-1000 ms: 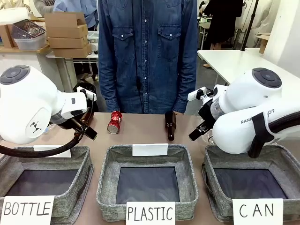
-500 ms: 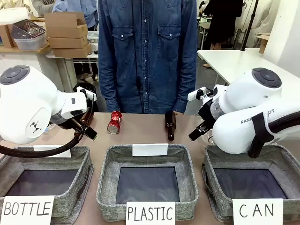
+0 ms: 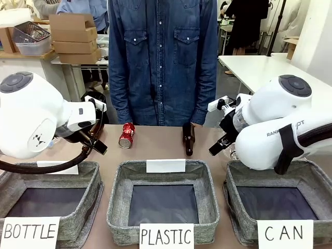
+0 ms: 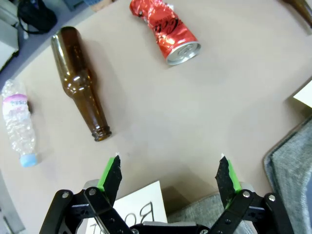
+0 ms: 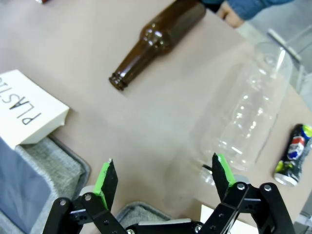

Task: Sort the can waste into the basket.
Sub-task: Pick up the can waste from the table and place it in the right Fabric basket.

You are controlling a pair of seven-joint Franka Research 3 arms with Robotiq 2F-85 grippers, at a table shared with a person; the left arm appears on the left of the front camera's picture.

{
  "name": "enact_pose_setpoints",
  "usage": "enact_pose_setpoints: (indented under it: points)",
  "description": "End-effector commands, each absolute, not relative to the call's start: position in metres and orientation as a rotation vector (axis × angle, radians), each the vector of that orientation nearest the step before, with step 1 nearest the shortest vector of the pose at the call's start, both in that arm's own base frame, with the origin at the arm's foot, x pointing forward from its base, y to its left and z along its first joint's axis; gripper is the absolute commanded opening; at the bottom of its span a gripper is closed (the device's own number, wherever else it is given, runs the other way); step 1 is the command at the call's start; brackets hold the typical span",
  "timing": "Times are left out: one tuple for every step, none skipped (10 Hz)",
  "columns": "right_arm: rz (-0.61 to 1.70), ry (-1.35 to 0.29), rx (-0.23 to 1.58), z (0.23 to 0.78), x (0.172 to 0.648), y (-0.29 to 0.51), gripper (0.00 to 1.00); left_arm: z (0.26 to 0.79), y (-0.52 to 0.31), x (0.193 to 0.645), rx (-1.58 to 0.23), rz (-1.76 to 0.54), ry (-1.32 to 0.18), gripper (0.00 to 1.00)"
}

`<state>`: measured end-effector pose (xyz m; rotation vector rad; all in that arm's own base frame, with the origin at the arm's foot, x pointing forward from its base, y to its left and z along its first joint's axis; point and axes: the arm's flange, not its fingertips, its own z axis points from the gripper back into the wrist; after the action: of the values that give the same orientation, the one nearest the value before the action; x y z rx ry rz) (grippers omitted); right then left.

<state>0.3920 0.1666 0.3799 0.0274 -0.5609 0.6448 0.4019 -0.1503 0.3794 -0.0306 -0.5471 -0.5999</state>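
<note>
A crushed red can point(image 3: 126, 135) is lying centre-left; a dark blue can point(image 5: 292, 155) is lying far right; the grey CAN basket point(image 3: 233, 202) is sitting lower right.

Three baskets sit in a row along the near edge of the worktop point(image 3: 155, 148): the PLASTIC basket point(image 3: 118, 207) in the middle, the BOTTLE basket point(image 3: 92, 192) on its left and the CAN basket point(image 3: 232, 199) on its right. Behind the PLASTIC basket's far left corner lies the first can point(image 3: 126, 135). Behind its far right corner lies a glass bottle point(image 3: 188, 139), neck toward it. Farther left, behind the BOTTLE basket, lie a second glass bottle point(image 4: 80, 83) and then a plastic bottle point(image 4: 19, 122). Farther right, behind the CAN basket, lie a second plastic bottle point(image 5: 248, 107) and then the second can point(image 5: 292, 155). A person point(image 3: 163, 62) stands behind the PLASTIC basket, at the worktop's far edge
</note>
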Motion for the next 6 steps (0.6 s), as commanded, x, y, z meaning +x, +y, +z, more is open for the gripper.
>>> enact_pose_setpoints:
  points:
    - [0.588, -0.545, 0.055, 0.463, 0.349, 0.163, 1.00, 0.459, -0.136, 0.341, 0.018, -0.581, -0.460, 1.00]
    - [0.586, -0.591, 0.018, 0.501, 0.315, 0.158, 1.00, 0.495, -0.123, 0.293, 0.012, -0.664, -0.576, 1.00]
    - [0.600, -0.653, -0.013, 0.518, 0.290, 0.158, 1.00, 0.508, -0.116, 0.266, 0.031, -0.688, -0.661, 1.00]
    - [0.620, -0.706, -0.020, 0.521, 0.277, 0.161, 1.00, 0.508, -0.118, 0.257, -0.030, -0.739, -0.710, 1.00]
    - [0.553, -0.743, -0.112, 0.506, 0.288, 0.168, 1.00, 0.497, -0.143, 0.347, 0.012, -0.639, -0.585, 1.00]
    - [0.614, -0.668, 0.005, 0.529, 0.309, 0.164, 1.00, 0.497, -0.143, 0.347, 0.012, -0.639, -0.585, 1.00]
